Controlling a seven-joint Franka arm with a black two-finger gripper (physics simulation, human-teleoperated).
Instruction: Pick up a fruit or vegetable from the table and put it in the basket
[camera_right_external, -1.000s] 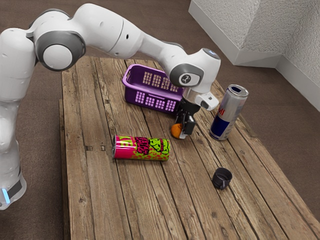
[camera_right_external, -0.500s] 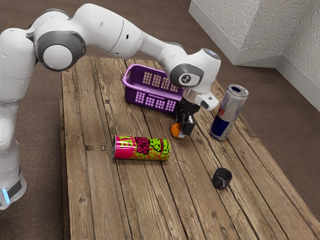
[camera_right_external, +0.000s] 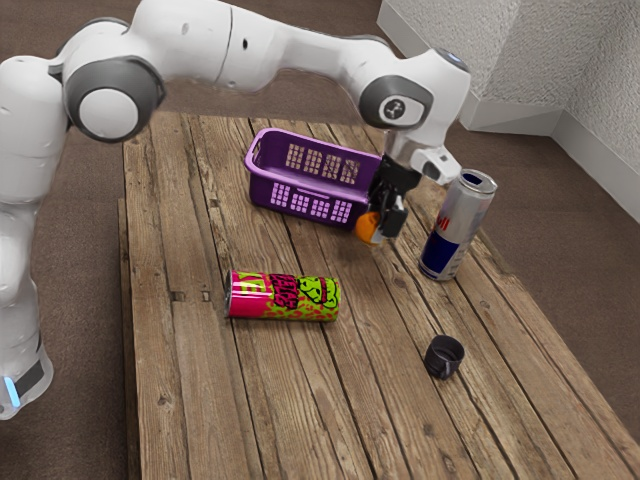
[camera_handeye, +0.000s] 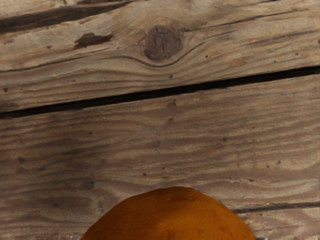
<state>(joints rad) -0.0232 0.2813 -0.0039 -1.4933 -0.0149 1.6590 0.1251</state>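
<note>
"Orange fruit (camera_right_external: 367, 227) noted at the gripper (camera_right_external: 377, 230), pinched from two sides. What has altered in the last half second?"

"Elevation, chiefly. Half a second ago the fruit sat low at the table (camera_right_external: 190, 400), with the gripper down around it; now both are higher, and the fruit has come up with the fingers. I record the grip as effective and the pick-up, in my judgement, as achieved."

"And the purple basket (camera_right_external: 262, 192)?"

"Just beside the gripper, toward the exterior view's left and the table's far end. It has not shifted. The fruit is outside it, so the placing remains outstanding. I would advise more height to clear the rim, then a move across until the fruit is over the opening, and only then release. Principal risk: catching the near wall, or letting go too soon."

"Other items, working outward?"

"Tall silver-and-blue can (camera_right_external: 462, 222), upright, near the gripper on the side away from the basket; unmoved, but a wide swing that way could topple it. Brightly patterned can (camera_right_external: 285, 297), on its side, farther off toward the arm's base; undisturbed. Small black cup (camera_right_external: 443, 358), well apart from the gripper on the side opposite the basket; likewise undisturbed, and no concern to the route"
</note>
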